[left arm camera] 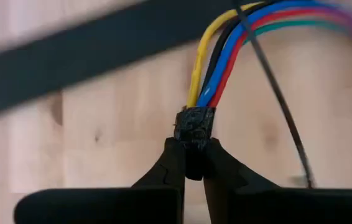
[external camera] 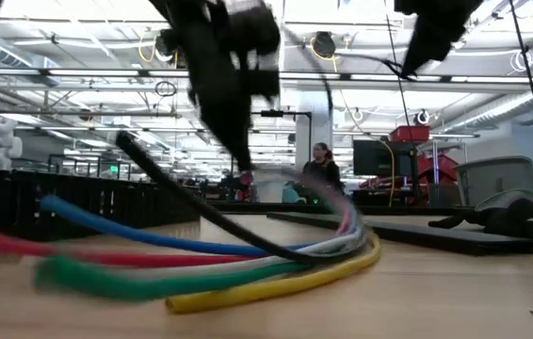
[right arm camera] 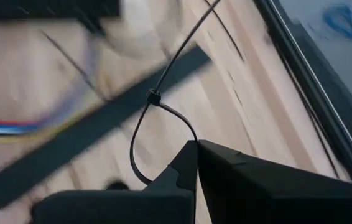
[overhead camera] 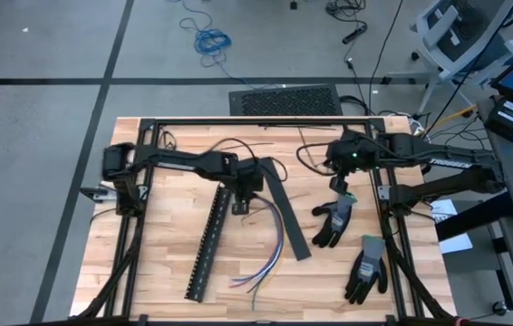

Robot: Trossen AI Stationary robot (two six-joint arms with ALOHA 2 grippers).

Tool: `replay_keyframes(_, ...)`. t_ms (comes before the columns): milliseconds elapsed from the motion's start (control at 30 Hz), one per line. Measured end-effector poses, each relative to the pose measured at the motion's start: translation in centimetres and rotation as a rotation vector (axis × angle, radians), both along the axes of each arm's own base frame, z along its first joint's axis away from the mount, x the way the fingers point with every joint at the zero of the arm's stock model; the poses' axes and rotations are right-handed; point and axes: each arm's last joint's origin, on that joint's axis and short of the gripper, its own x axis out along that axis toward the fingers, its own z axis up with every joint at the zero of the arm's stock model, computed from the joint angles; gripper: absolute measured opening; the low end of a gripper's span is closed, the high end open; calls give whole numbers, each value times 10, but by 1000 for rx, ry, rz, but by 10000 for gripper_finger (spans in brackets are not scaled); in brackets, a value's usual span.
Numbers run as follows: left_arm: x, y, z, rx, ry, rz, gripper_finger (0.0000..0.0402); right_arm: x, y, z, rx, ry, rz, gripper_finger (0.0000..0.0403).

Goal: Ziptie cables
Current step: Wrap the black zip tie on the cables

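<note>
**Left gripper clamped on the bound end of the cables; right gripper pinching a looped zip tie.**

No container appears on the bench; you see only loose items. Your left gripper (left arm camera: 191, 171) is closed on the black-wrapped end of the cables (left arm camera: 216, 59), near the bench's middle, beside the black slotted strip (overhead camera: 209, 246). From that wrap the cables fan out in yellow, black, blue, red, green and purple, curving toward the bench's front edge. Your right gripper (right arm camera: 194, 144), raised near the bench's rear right, nips a thin black zip tie (right arm camera: 154, 99) already formed into a loop. Two gloves (overhead camera: 336, 220) lie by the bench's right edge.
</note>
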Motion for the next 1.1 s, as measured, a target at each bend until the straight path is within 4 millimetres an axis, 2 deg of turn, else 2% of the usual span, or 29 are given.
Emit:
replay_keyframes(167,-31,-11,68,30,-214,-64,29,-15,2,-3,57,77,-121,0)
replay_keyframes(300,-62,-14,112,95,-364,-77,29,-16,4,-10,215,67,-196,0)
replay_keyframes(367,-77,-14,127,145,-406,-36,29,-12,6,-24,297,76,-223,0)
replay_keyframes(500,-106,-14,155,243,-509,47,28,5,13,-68,400,108,-185,0)
replay_keyframes(600,-122,-13,168,287,-558,129,27,26,19,-98,441,48,-117,0)
replay_keyframes(667,-130,-13,173,294,-581,165,27,43,21,-111,463,-10,-82,0)
replay_keyframes(833,-141,-14,182,311,-628,191,23,88,20,-115,458,-125,-34,0)
replay_keyframes(967,-145,-14,187,322,-664,205,22,112,20,-126,428,2,28,0)
replay_keyframes(1100,-153,-14,199,344,-757,212,16,120,21,-147,454,157,92,0)
